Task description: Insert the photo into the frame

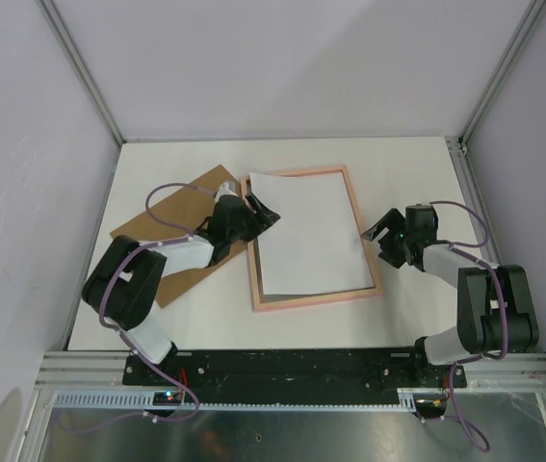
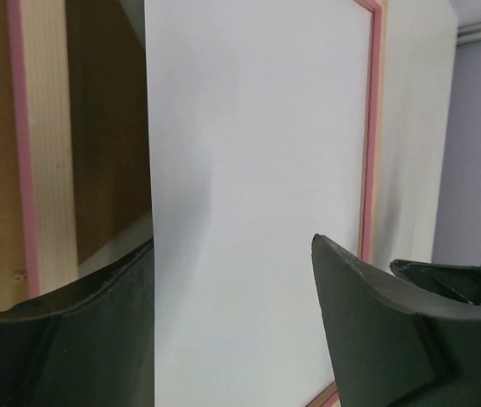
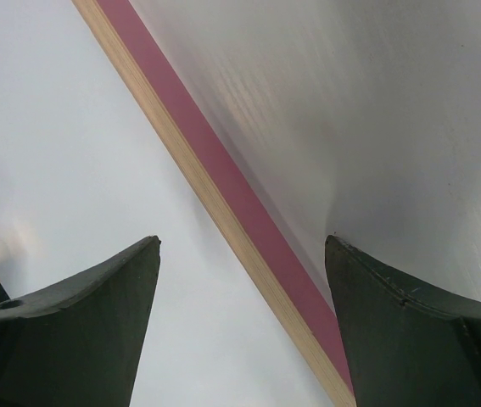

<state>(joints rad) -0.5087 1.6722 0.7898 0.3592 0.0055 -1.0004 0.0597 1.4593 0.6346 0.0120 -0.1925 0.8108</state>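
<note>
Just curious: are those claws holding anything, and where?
Nothing is held. The left gripper stands open at the left edge of the photo; the right gripper stands open astride the right rail of the frame.

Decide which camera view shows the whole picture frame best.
The top external view: all four rails of the picture frame are visible, one partly covered. The left wrist view shows only parts of two rails; the right wrist view, one diagonal stretch.
</note>
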